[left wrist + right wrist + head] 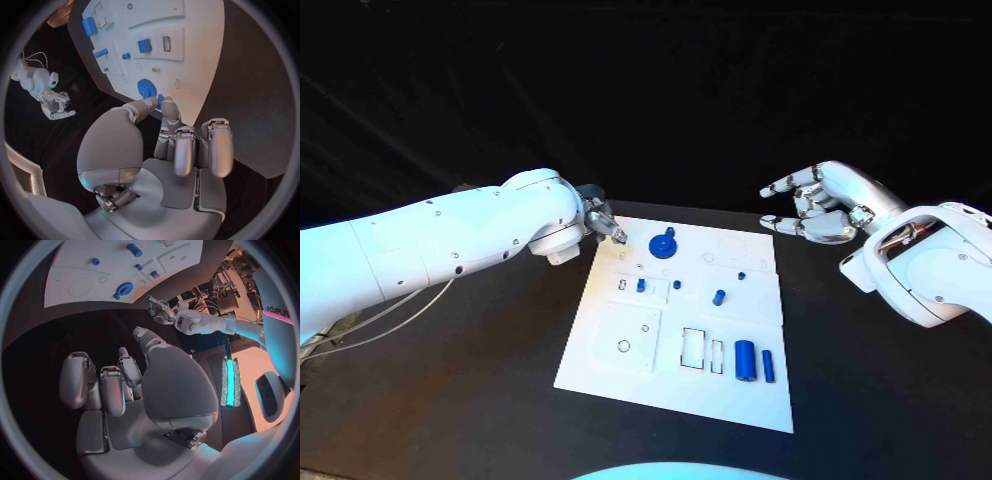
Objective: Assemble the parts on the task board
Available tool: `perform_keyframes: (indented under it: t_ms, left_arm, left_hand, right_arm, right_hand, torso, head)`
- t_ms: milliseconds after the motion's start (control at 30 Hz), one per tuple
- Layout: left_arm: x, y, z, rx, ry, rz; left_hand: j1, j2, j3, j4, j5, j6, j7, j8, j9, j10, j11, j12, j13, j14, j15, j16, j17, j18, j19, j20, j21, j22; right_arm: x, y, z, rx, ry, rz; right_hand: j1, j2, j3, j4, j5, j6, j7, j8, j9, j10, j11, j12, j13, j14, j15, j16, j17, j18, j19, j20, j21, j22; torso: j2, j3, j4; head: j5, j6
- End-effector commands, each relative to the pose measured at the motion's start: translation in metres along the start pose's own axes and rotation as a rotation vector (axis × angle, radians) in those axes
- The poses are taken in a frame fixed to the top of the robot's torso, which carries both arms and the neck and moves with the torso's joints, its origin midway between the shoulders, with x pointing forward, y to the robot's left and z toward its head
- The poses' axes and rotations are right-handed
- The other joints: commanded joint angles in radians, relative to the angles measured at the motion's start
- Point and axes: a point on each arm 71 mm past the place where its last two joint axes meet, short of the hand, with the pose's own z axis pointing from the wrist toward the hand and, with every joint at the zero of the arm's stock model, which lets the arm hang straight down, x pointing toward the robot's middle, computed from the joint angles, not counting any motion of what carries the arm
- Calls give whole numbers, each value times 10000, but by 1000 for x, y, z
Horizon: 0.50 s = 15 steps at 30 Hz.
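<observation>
Task board lying mid-table, with a blue gear near its far edge and blue cylinders near its front. Left hand hovers at the board's far-left corner, fingers curled, grip unclear. Right hand is off the board's far-right corner, fingers apart, holding nothing.

Light: bright overhead on task board, bkgd dark | glare: on white arms | wrist views: fisheye-bent edges, dark vignette

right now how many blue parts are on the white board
7 that I can make out on the task board: a gear at the far edge, small pieces at and, and two cylinders near the front. Tiny ones may be missed.
</observation>
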Motion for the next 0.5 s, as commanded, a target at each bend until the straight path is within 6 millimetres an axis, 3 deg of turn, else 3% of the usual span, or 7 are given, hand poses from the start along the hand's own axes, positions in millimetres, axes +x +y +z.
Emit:
perform_keyframes:
  t_ms: [33,500]
  left_arm:
    - [0,-1,2,-651,-35,680]
    - [6,-15,13,-1008,21,1317]
  left_hand:
    - [-38,82,710,-714,49,486,-460,50,307,595,-517,80,37,1020,-67,52,2533,-87,280,-14,71,1611]
    - [-220,70,712,-675,35,504,-500,167,345,701,-546,225,176,1039,-88,99,2600,-113,348,-31,139,1700]
  right_arm:
    - [0,0,0,52,3,34]
    - [0,-1,0,181,32,26]
  right_hand:
    - [38,-28,-27,53,78,89,-10,57,10,19,-56,7,-17,749,-3,-34,1520,-27,-27,9,-29,1603]
    - [-17,-66,-65,109,158,115,-20,47,1,25,-66,-2,-29,748,-13,-38,1517,-25,-28,-3,-48,1603]
  torso:
    - [-6,-2,2]
    - [3,-14,5]
  head:
    - [33,-6]
    - [62,-112]
